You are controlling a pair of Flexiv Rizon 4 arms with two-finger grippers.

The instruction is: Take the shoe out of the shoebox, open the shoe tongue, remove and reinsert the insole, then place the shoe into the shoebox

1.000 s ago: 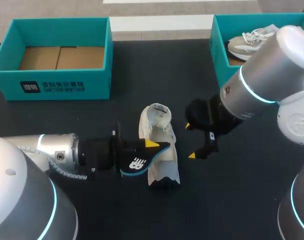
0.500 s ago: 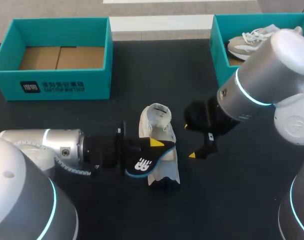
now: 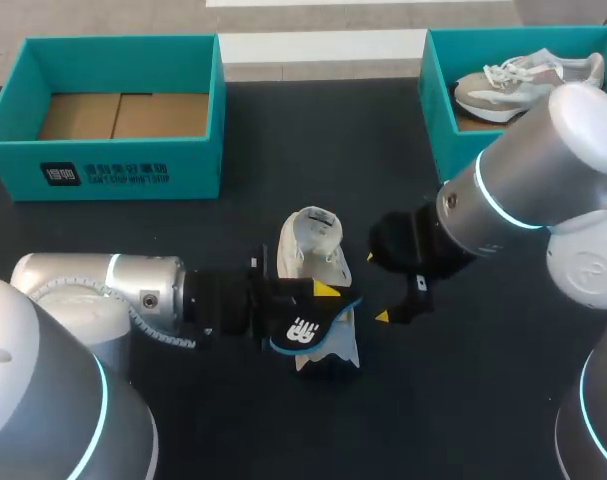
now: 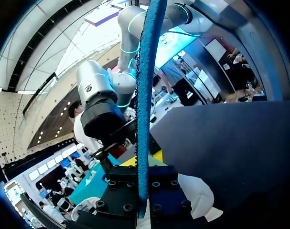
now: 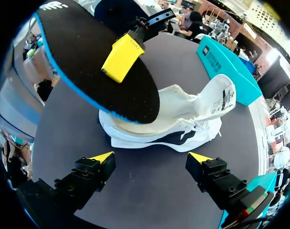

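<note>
Your left gripper [image 3: 326,293] pinches the insole [image 3: 305,330]; your right gripper [image 3: 378,286] is wide open, empty. The unheld shoe [image 3: 316,240] could slide during insertion.

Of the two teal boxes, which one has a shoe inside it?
The box at the far right: a grey shoe lies inside it. The box at the far left shows only its brown cardboard bottom.

The insole [image 3: 308,328] is black, edged in bright blue and marked with a white logo. The shoe [image 3: 318,240] is cream-white, with black shown along its sole. The left tool [image 3: 321,305] and the right tool [image 3: 379,286] are black, tipped in yellow. The surface [image 3: 283,160] is dark charcoal. The left shoebox [image 3: 133,175] is teal and floored in cardboard brown.
</note>
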